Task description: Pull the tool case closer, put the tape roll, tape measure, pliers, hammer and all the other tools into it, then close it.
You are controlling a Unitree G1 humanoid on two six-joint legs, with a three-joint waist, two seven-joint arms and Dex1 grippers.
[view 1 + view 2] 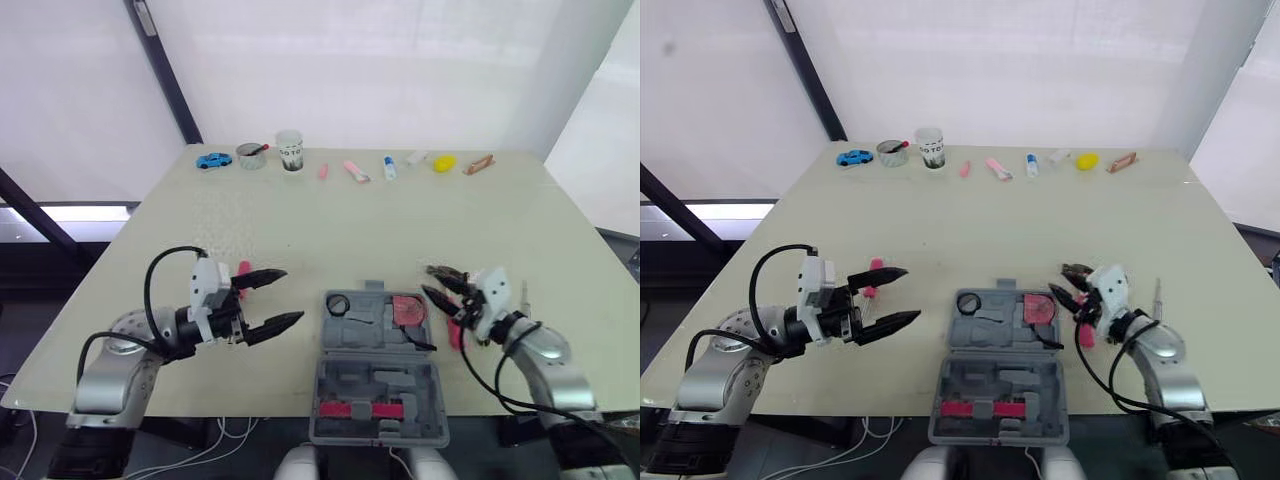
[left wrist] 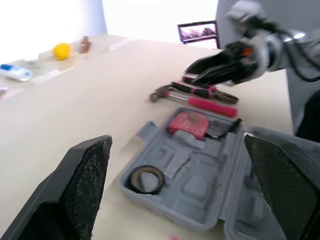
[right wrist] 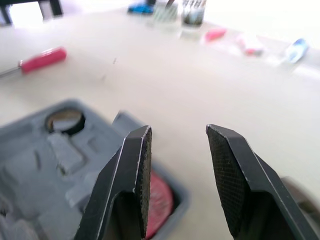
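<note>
Left eye view: you see the tool case (image 1: 345,388) lying open.
Left claw (image 1: 292,295): spread wide, empty.
Right claw (image 1: 427,279): parted, empty.

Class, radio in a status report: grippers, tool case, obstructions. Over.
Left gripper, right gripper open, empty. Tool case open; tape roll, tape measure inside. Hammer, pliers outside, by right gripper.

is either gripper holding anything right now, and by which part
Nothing is held: the left gripper is open and empty, and the right gripper is open near the pliers, nothing between its fingers.
</note>
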